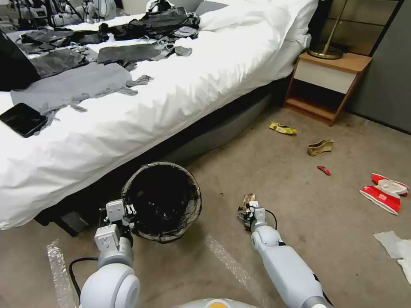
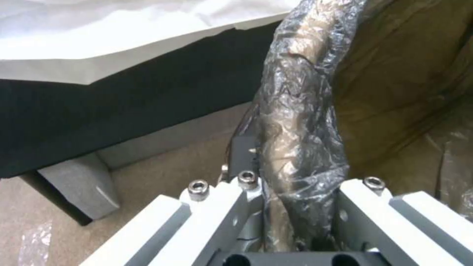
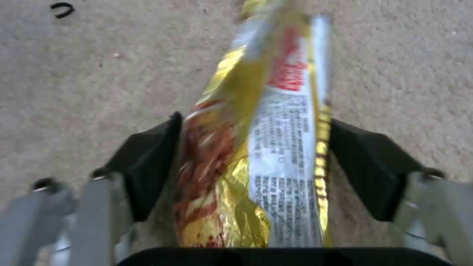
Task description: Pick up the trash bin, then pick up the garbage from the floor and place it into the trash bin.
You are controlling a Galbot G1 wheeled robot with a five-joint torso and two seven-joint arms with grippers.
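Left gripper (image 1: 128, 212) low beside the bed, jaws clamped on the rim of the small round trash bin lined with a dark translucent bag (image 1: 162, 201). The left wrist view shows the bagged rim (image 2: 295, 147) pinched between the two pale fingers. Bin mouth faces up and tips slightly toward the robot, close against the bed base.

Right gripper (image 1: 247, 208) just right of the bin, over bare carpet, closing on a crumpled yellow foil snack wrapper with red print (image 3: 266, 147). The wrapper stands up out of the black pads (image 3: 147, 162), its lower half between them but not yet gripped, upper half loose.

Step in hand, as I judge it: grip the wrapper, carry it across to the bin mouth and let go. Best done by bringing the loose upper end well over the rim before parting the fingers, since light foil may catch on the folded bag edge or cling to a pad. The left arm should keep the bin steady and its opening clear of the mattress overhang.

Farther out on the carpet: a torn white tissue sheet (image 1: 396, 250) at the right edge, crushed red-and-white paper cups (image 1: 383, 192), a tiny red scrap (image 1: 324, 170), a tan crumpled paper piece (image 1: 320, 147), and a second yellow wrapper (image 1: 282, 128) near the wooden nightstand (image 1: 329, 85). The white-covered bed (image 1: 171, 98), strewn with dark clothing, hems in the left side.
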